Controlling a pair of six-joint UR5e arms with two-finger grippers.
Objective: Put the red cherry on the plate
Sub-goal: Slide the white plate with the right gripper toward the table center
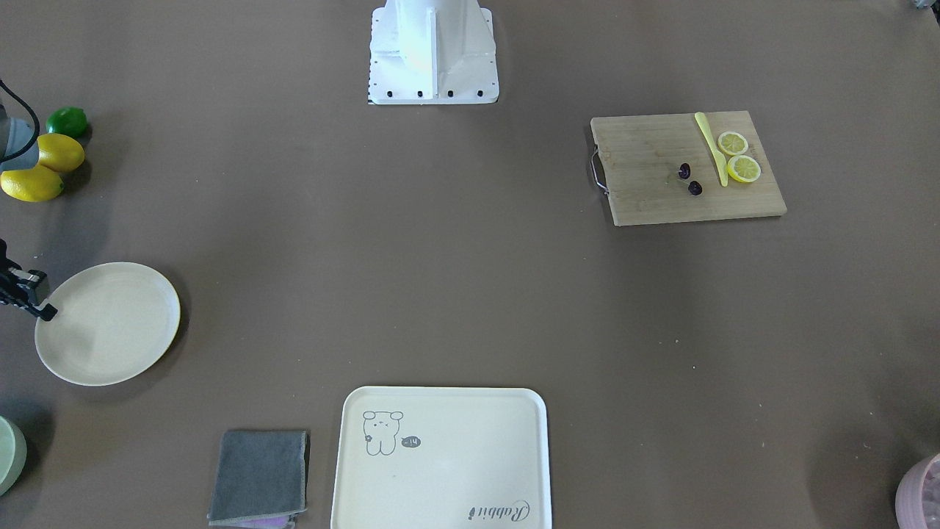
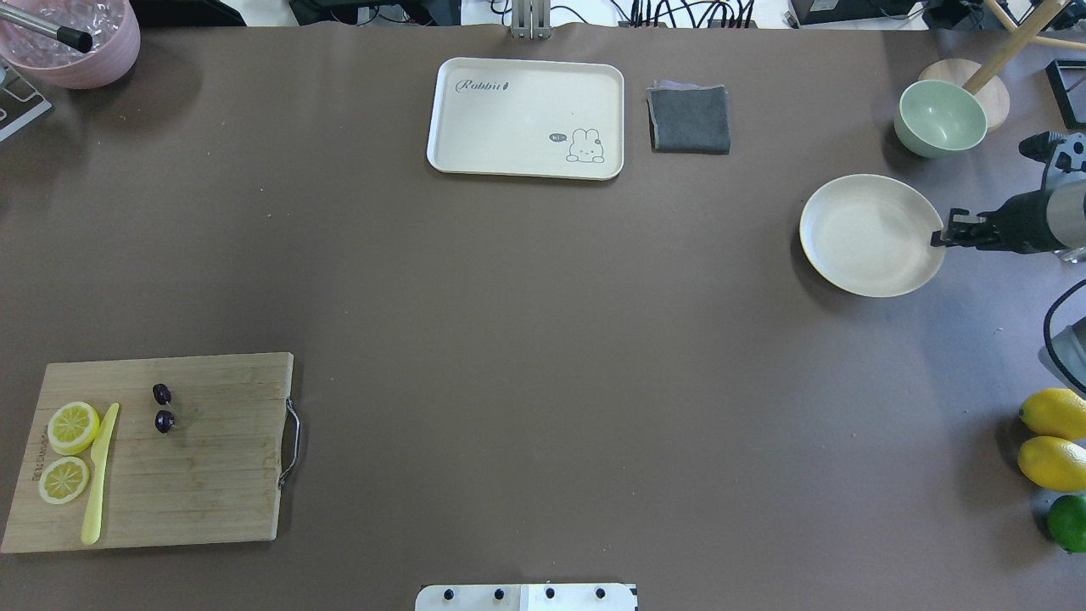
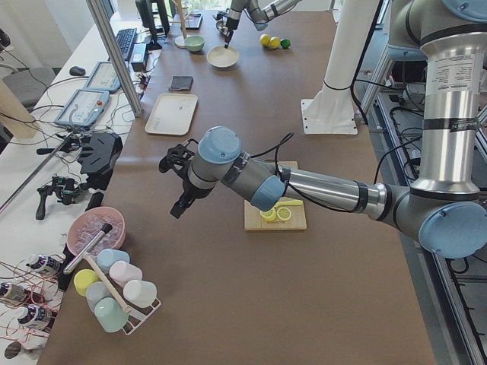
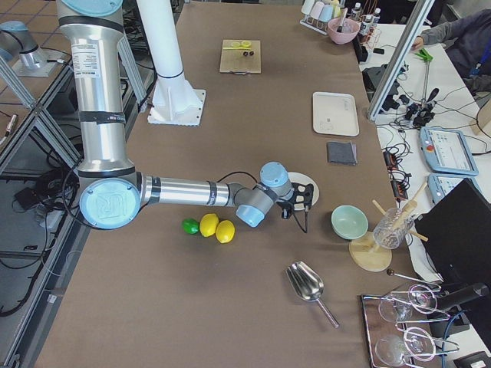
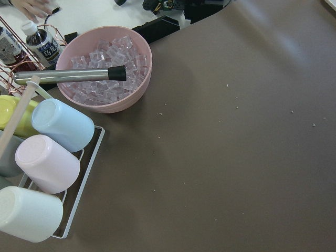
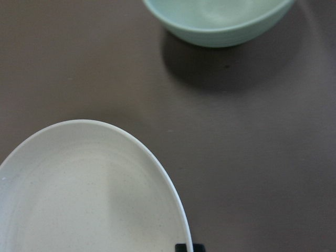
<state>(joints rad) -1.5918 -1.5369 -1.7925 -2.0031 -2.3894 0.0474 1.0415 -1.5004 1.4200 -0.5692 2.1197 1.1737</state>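
The red cherry point(image 2: 164, 420) is lying on the wooden cutting board point(image 2: 212, 475) at the desk's corner on the robot's left, by the robot's own edge. It is sitting near a yellow knife point(image 2: 97, 475), with the lemon slices point(image 2: 72, 427) just beyond that. The plate point(image 2: 848, 246) is resting bare near the desk's opposite end, well apart from the fruit.

The right tool point(image 2: 937, 239) is hanging at the plate's rim, one dark fingertip showing right on its edge in the wrist view; it is pinching the rim. The left tool point(image 3: 176, 190) is hovering above the desk's left end, its camera looking at a pink bowl of ice point(image 5: 105, 68), and its state I cannot tell.

The risks are looking plain. The fruits are tiny and round, so a slightly off-centre squeeze is likely to roll them away or catch only the thin stem. The carry is running the desk's whole length, giving a weak hold time to slip. A tool touching the rim is liable to tilt or shove the plate.
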